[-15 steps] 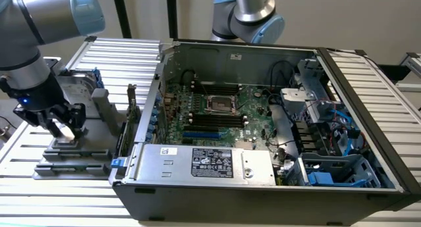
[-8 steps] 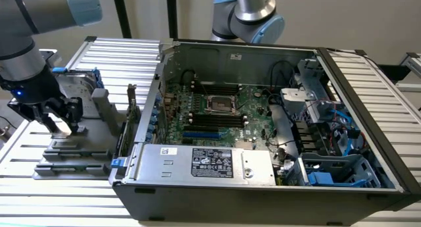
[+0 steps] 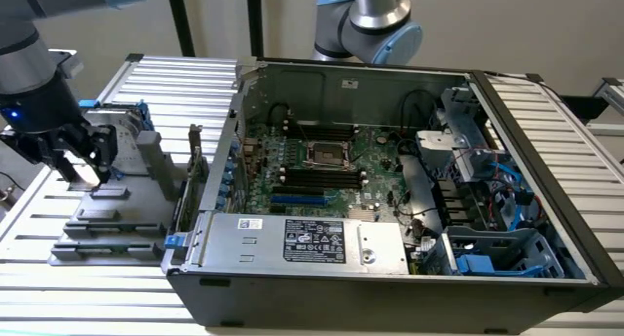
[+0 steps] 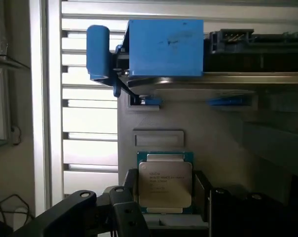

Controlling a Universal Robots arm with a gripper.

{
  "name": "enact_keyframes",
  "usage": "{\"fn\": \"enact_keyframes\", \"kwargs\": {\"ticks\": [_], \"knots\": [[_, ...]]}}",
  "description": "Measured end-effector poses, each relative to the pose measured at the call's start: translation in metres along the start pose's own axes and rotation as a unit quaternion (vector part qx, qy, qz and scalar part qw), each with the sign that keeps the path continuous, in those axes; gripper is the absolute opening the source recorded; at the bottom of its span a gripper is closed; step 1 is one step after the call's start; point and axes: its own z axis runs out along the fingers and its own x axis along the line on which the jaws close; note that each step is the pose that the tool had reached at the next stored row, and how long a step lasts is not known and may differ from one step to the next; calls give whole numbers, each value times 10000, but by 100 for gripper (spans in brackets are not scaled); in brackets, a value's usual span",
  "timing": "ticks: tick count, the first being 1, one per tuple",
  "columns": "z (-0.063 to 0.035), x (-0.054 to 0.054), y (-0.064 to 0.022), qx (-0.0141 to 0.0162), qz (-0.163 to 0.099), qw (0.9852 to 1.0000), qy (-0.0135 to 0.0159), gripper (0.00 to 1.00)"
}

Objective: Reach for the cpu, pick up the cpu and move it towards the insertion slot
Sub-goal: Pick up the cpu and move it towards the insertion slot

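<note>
We judge grasp step: pincer [image 3: 86,177] low around cpu [image 4: 165,183] — clamped — lift needs level hold.

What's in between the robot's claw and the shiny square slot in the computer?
In the exterior view, the grey rack and the case's side wall stand between the gripper and the insertion slot.

— How is the light in the exterior view?
— Bright and even. The slatted table [image 3: 175,80] is almost white, and the inside of the computer case [image 3: 351,77] lies in soft shade. The metal frame of the insertion slot [image 3: 329,152] glints.
— And the wrist view?
— Harsh backlight. The slatted table [image 4: 90,148] glares washed-out white, the foreground is nearly black, and the cpu [image 4: 165,183] has a dull sheen.
</note>
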Motion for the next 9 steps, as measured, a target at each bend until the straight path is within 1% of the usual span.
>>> {"fn": "enact_keyframes", "kwargs": {"ticks": [4,9], "knots": [[-180,-85,-4,1,0,10000,5,55],[-413,-244,-11,2,0,10000,10,55]]}}
